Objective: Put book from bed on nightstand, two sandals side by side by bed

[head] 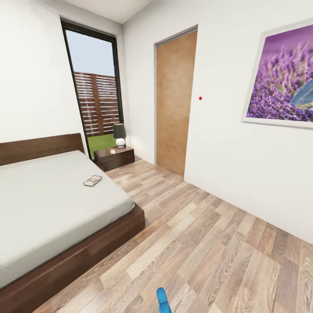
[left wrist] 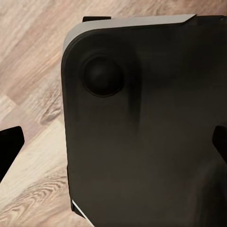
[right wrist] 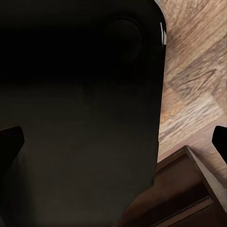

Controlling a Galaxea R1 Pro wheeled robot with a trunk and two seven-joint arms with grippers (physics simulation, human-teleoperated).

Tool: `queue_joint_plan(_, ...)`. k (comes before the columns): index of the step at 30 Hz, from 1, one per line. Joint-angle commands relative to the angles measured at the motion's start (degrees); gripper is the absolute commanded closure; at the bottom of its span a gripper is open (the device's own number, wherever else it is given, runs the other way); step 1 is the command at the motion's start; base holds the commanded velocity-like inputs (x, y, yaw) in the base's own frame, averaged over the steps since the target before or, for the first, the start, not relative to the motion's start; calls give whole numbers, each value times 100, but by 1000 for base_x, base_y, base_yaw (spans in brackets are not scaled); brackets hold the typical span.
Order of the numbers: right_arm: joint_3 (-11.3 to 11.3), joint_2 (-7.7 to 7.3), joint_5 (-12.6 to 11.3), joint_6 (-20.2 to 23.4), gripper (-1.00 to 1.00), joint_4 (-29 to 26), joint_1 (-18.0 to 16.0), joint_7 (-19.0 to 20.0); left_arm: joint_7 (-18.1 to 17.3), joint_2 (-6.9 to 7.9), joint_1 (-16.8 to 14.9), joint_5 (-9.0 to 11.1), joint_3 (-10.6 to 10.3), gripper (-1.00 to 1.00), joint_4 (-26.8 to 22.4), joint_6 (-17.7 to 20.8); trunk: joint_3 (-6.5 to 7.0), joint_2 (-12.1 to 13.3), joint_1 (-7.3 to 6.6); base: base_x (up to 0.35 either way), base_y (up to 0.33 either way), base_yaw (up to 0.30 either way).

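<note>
The book [head: 92, 180] lies flat on the pale mattress of the bed [head: 52, 208], near its right edge. Beyond the bed's far corner stands a dark brown nightstand [head: 114, 157], in front of the window. One blue sandal [head: 163, 301] lies on the wood floor at the bottom edge of the head view. My left gripper [left wrist: 113, 146] is open, its dark fingertips [left wrist: 9, 147] wide apart over my own dark base. My right gripper [right wrist: 113, 142] is also open, and nothing sits between its fingertips [right wrist: 9, 142].
A small lamp [head: 119, 134] stands on the nightstand. A brown door [head: 175, 102] and a purple picture [head: 282, 78] are on the right wall. Wood floor [head: 208, 243] stretches right of the bed. A brown wooden edge [right wrist: 189, 189] lies under my right arm.
</note>
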Motion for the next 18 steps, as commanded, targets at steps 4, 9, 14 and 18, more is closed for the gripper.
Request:
queue_joint_plan(4,-2,0,0,-2,-100,1,-2,-1,-1,0,-2,-2,1,-100,-4,-11,-5,-2,1,158,0,9)
queue_joint_plan(9,-2,0,0,-2,-100,1,-2,-1,-1,0,1,-2,1,-100,-4,-11,-5,-2,1,170,0,2)
queue_joint_plan(14,-2,0,0,-2,-100,1,-2,-1,-1,0,0,-2,1,-100,-4,-11,-5,-2,1,40,0,62)
queue_joint_plan(18,-2,0,0,-2,-100,1,-2,-1,-1,0,0,-2,1,-100,-4,-11,-5,-2,1,8,0,218)
